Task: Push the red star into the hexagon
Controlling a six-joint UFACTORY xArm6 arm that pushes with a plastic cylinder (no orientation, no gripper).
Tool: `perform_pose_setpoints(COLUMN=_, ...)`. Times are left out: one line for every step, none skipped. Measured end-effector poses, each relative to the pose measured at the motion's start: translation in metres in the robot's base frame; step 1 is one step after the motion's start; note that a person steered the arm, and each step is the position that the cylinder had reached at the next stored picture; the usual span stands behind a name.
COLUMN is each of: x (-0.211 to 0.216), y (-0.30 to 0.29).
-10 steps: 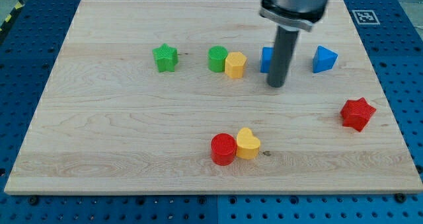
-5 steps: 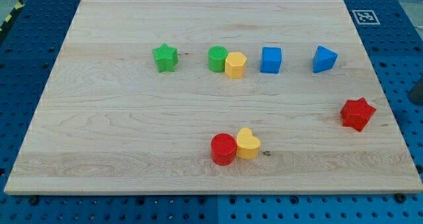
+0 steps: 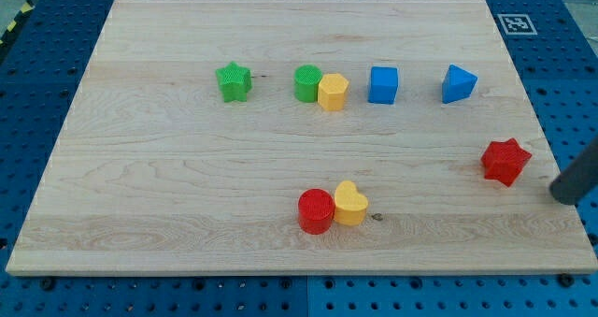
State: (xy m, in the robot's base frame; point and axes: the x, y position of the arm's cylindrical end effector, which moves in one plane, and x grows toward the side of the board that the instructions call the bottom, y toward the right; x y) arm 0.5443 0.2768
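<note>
Red star (image 3: 505, 161), one point up, my tip (image 3: 563, 196) lower right

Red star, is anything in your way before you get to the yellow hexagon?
Nothing sits on the straight line from the red star to the yellow hexagon. The blue cube lies just above that path, close to the hexagon. My tip is at the view's right of the star, with nothing between them.
</note>
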Motion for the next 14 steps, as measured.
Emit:
perform_pose_setpoints(x=-0.017, y=-0.03)
perform_pose_setpoints(x=-0.038, y=-0.056)
perform_pose_setpoints(x=-0.058, y=-0.085)
perform_pose_setpoints(x=-0.078, y=-0.114)
perform_pose_setpoints(x=-0.088, y=-0.134)
perform_pose_setpoints(x=-0.086, y=-0.141)
perform_pose_setpoints(x=-0.083, y=-0.128)
perform_pose_setpoints(x=-0.083, y=-0.091)
perform_pose_setpoints(x=-0.083, y=-0.058)
perform_pose_setpoints(x=-0.087, y=-0.051)
perform_pose_setpoints(x=-0.099, y=-0.073)
perform_pose_setpoints(x=-0.112, y=-0.104)
perform_pose_setpoints(x=-0.129, y=-0.12)
perform_pose_setpoints(x=-0.144, y=-0.131)
